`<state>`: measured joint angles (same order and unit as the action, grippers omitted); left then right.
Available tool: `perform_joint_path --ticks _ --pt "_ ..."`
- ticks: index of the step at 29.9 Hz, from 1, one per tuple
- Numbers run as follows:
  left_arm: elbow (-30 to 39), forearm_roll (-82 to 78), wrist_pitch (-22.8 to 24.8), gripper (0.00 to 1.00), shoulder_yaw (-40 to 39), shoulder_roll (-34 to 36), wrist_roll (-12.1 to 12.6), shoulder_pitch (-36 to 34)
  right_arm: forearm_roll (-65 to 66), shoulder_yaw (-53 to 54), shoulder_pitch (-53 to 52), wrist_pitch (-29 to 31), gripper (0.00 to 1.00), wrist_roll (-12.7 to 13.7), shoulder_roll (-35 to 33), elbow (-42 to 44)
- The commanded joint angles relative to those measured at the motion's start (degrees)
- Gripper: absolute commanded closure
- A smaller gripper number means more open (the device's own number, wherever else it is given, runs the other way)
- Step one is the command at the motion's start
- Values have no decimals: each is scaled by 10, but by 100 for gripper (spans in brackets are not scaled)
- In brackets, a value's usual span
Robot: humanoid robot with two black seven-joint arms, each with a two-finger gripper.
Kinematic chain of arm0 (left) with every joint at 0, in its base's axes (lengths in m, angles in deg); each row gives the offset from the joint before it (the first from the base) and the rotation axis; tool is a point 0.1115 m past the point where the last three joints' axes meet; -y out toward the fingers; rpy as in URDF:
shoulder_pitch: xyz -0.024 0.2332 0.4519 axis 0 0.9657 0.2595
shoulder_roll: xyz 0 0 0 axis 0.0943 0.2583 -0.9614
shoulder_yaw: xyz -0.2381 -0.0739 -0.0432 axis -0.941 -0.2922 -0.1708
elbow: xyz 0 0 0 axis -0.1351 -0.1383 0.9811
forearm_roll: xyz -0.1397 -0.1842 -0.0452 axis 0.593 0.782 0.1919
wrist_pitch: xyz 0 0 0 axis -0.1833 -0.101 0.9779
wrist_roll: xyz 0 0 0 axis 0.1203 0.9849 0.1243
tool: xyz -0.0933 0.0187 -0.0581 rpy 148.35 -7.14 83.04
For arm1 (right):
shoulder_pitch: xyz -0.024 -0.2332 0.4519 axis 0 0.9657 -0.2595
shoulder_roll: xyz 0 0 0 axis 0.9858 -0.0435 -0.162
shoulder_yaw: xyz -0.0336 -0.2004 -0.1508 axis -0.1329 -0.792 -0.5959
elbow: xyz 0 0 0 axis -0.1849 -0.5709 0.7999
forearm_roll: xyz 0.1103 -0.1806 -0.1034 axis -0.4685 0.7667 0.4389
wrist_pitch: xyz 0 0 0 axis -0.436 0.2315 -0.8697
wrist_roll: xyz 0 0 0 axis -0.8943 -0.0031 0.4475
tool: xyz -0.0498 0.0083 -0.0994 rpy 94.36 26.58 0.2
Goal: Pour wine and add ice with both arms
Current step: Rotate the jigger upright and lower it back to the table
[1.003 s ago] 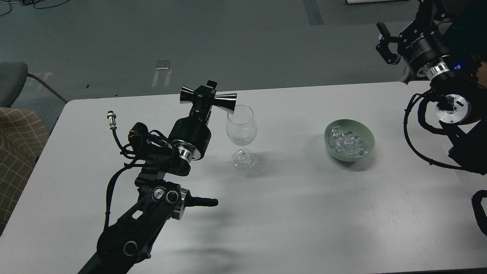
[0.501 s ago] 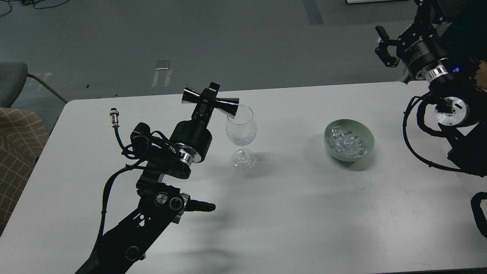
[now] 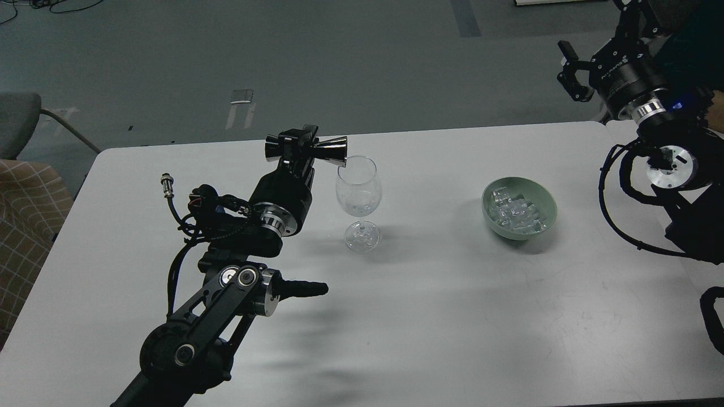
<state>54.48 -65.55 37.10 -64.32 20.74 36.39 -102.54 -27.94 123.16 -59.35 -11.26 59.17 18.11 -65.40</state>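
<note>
My left gripper (image 3: 300, 146) is shut on a shiny steel double-cone jigger (image 3: 330, 151), held sideways with one mouth at the left rim of the wine glass (image 3: 358, 199). The clear glass stands upright on the white table (image 3: 430, 316). No liquid is plainly visible in it. A pile of clear ice cubes (image 3: 515, 213) lies in a pale green bowl (image 3: 544, 199) to the right of the glass. My right gripper (image 3: 571, 70) hangs high beyond the table's far right corner, away from the bowl, fingers apart and empty.
A loose cable plug (image 3: 166, 185) sticks up from my left arm. A checked cushion (image 3: 25, 226) and a grey chair (image 3: 17, 121) stand off the table's left edge. Grey floor lies beyond the far edge.
My left wrist has rolled, turning the jigger from tipped down into the glass to nearly level, and it has drawn slightly left. The right arm has barely moved.
</note>
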Motion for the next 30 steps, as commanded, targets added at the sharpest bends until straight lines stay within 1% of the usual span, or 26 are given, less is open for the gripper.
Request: perform_joint_path --ticks 1,4,9,16,18,21,22,24,26,27,28,30 --pt "3 50 -2 90 -30 0 4 -3 0 0 1 0 0 0 0 -1" --pt "7 99 -2 90 -56 -1 6 -5 0 0 1 0 0 0 1 -1" --pt "20 242 -2 90 -118 1 11 -7 0 0 1 0 0 0 0 -1" --pt "23 405 9 89 -205 1 6 4 0 0 1 0 0 0 -1 0" --pt "22 460 19 88 -232 2 4 6 0 0 1 0 0 0 -1 0" --pt "19 544 54 87 -276 3 3 27 0 0 1 0 0 0 -1 0" --pt "18 567 80 86 -290 3 3 41 0 0 1 0 0 0 -1 0" --pt "16 586 108 85 -302 3 3 55 0 0 1 0 0 0 -1 0" --pt "5 596 171 78 -317 3 3 88 0 0 1 0 0 0 -1 0" --pt "-2 596 186 76 -319 3 2 96 0 0 1 0 0 0 -1 0" --pt "-15 595 214 74 -321 3 2 109 0 0 1 0 0 0 -1 0" --pt "-29 595 234 72 -322 3 1 117 0 0 1 0 0 0 -1 0"
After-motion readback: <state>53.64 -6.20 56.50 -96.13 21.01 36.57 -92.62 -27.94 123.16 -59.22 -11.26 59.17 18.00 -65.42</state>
